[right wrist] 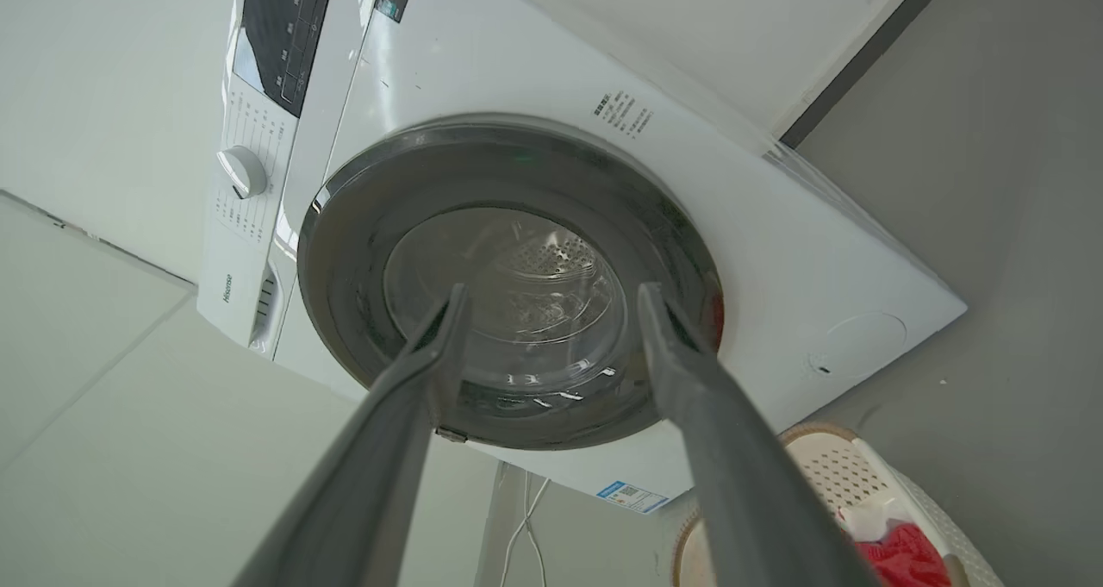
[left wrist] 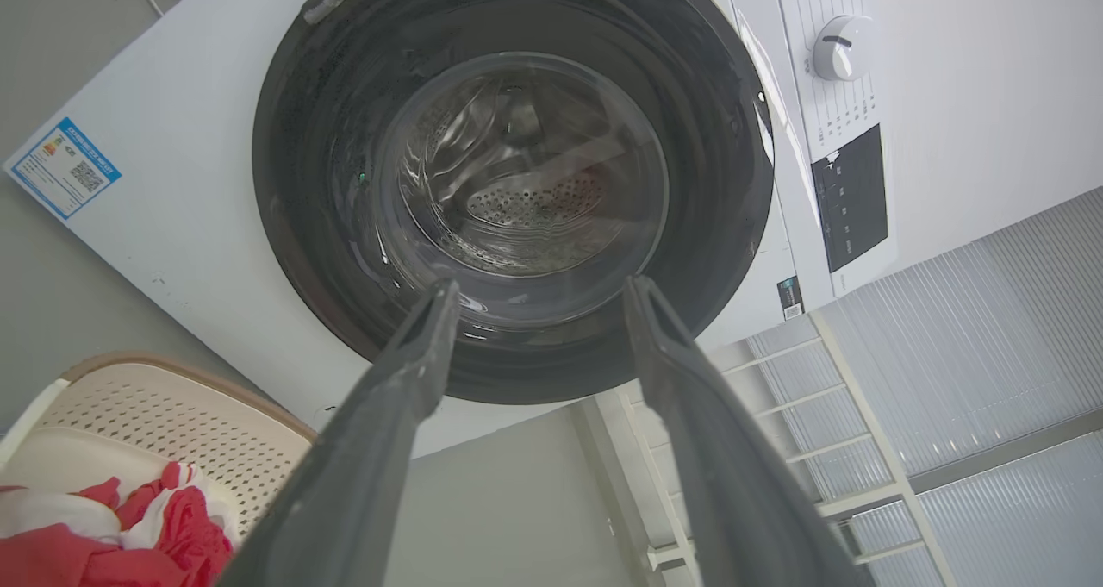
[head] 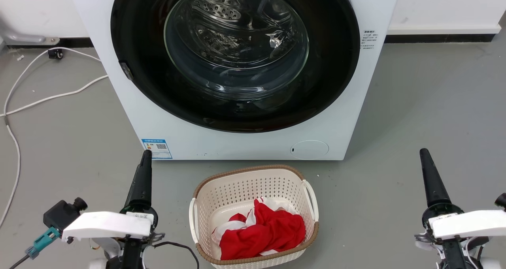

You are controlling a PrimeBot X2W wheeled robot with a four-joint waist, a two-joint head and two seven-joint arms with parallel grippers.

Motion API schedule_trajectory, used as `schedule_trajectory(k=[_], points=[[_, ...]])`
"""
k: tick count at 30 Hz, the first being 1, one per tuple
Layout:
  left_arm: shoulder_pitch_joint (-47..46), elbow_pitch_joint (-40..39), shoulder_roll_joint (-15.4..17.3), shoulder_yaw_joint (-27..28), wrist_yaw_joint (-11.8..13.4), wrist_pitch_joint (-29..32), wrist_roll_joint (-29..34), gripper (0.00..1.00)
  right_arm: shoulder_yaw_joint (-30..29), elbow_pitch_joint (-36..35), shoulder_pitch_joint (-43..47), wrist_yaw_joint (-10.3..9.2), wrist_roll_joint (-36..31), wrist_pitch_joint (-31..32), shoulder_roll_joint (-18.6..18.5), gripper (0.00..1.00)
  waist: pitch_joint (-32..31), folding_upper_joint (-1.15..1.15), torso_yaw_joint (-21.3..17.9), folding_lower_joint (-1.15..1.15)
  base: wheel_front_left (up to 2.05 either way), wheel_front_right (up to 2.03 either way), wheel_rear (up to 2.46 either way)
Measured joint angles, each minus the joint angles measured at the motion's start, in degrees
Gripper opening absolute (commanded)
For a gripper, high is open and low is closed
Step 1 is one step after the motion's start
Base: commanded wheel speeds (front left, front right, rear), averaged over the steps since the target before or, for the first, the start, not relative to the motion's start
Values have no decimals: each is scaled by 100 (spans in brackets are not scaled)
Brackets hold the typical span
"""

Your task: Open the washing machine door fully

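The glossy black washing machine door [head: 235,55] sits shut, glass bulging.

The washing machine [head: 130,115] fills the upper centre of the head view, standing on the floor [head: 435,103] with a wall [head: 442,4] behind it. The washing machine door [head: 235,51] lies flush in its front. Below the door, a filter flap [head: 309,149] sits at the front's lower right and a label [head: 157,148] at its lower left corner. A basket [head: 253,171] stands at lower centre, just before the machine, with cloth [head: 263,231] in it. The left gripper [head: 147,155] is at lower left and the right gripper [head: 423,153] at lower right, flanking the basket. A cable [head: 39,99] trails over the floor at the left.
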Motion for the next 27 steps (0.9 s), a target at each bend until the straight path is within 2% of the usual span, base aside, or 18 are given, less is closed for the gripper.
schedule_trajectory(k=[10,27], points=[[0,-83,0,-215,62,-220,1379,100,155,-212,93,0,-1547,-205,0,100,0,0,7,0,0,0,0],[1,8,44,-450,230,-524,2958,100,169,-263,288,1,-3186,-430,1,100,-13,0,25,0,0,0,0]])
